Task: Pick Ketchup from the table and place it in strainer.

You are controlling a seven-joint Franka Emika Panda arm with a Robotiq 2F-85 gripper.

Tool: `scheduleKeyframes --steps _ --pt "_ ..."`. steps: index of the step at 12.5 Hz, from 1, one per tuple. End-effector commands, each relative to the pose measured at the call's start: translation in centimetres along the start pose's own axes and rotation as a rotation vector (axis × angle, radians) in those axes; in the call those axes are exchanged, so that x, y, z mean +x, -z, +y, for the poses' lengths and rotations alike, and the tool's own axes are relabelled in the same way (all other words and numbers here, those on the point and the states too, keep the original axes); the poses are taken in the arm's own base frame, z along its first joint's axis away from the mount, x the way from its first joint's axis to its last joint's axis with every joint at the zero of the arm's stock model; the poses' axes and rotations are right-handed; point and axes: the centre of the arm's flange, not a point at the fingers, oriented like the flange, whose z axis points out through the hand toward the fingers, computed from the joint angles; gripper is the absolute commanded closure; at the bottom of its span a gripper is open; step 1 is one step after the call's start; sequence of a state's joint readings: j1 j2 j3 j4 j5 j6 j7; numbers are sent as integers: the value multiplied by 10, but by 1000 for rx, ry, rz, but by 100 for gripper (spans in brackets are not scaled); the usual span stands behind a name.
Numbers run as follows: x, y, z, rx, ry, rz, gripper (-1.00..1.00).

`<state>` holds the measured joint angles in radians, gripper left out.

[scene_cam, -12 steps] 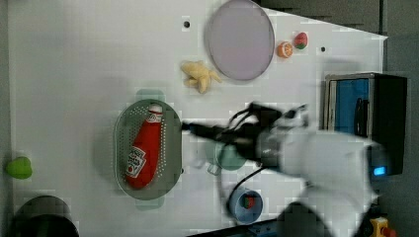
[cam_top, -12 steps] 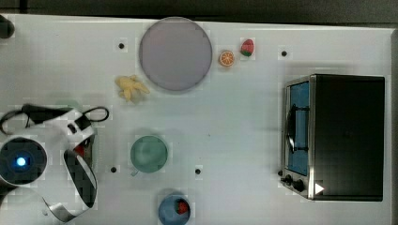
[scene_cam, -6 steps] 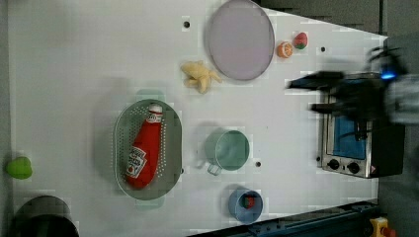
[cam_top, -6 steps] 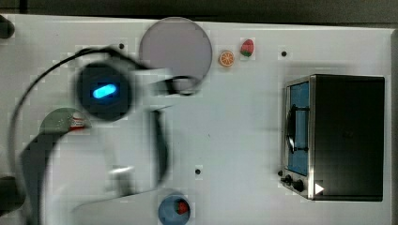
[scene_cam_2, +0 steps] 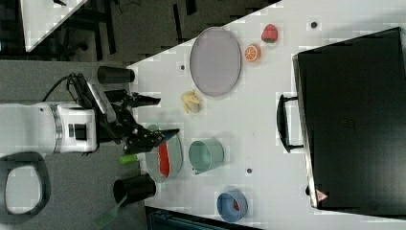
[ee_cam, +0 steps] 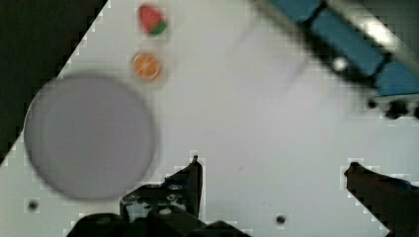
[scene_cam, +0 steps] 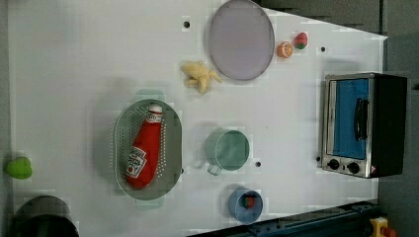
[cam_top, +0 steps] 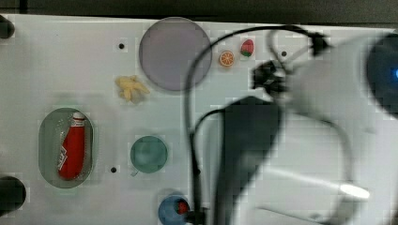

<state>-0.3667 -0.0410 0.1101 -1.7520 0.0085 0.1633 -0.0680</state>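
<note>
One Ketchup [cam_top: 72,151] bottle lies inside the strainer [cam_top: 47,140] at the top view's left, on the white bench [cam_top: 70,61], near a teal cup [cam_top: 149,154]; the blurred arm covers the top view's right.

From the left view, the bottle rests lengthwise in the strainer, cap toward the grey plate [scene_cam: 241,38], with a toaster oven [scene_cam: 363,126] well apart.

From the right view, the gripper [scene_cam_2: 163,116] hangs with jaws spread wide, holding nothing.

At the wrist, open jaws frame bare bench beside the plate.
</note>
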Motion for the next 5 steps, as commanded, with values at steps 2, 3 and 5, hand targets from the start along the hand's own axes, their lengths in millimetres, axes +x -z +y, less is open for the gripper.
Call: scheduleKeyframes --steps 2,3,5 --pt "-74 17 -63 -7 71 38 -100" --pt "-77 18 -66 -4 58 40 -100" --pt "-84 16 -68 -19 71 27 -100"
